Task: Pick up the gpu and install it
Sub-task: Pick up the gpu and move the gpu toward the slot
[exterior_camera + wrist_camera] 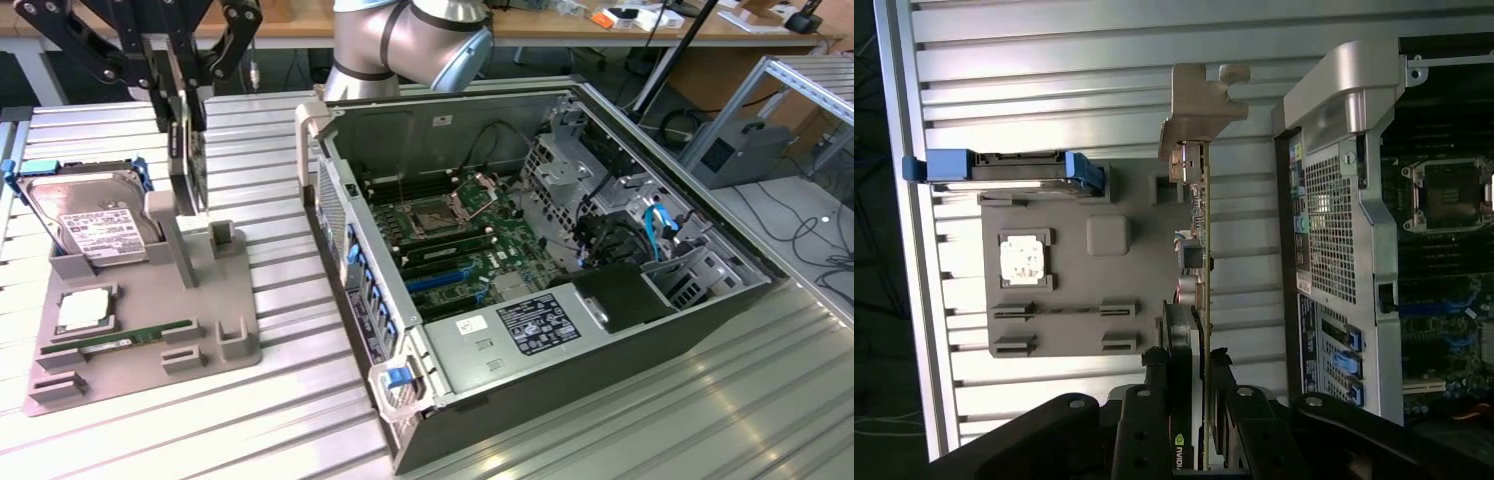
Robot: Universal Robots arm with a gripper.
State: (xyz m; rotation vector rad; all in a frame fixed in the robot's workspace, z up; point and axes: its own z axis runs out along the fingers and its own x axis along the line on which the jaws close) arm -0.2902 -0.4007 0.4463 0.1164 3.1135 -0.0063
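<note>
The black claw (1189, 372) is clamped on the thin dark gpu card (1200, 290), whose long axis runs straight out beyond it; the open grey computer case (1334, 150) lies alongside.

Behind the computer case (561, 380), a silver arm (360, 45) with a blue-grey joint cap is seen; the gripper (1197, 370) is black and bolted.
</note>
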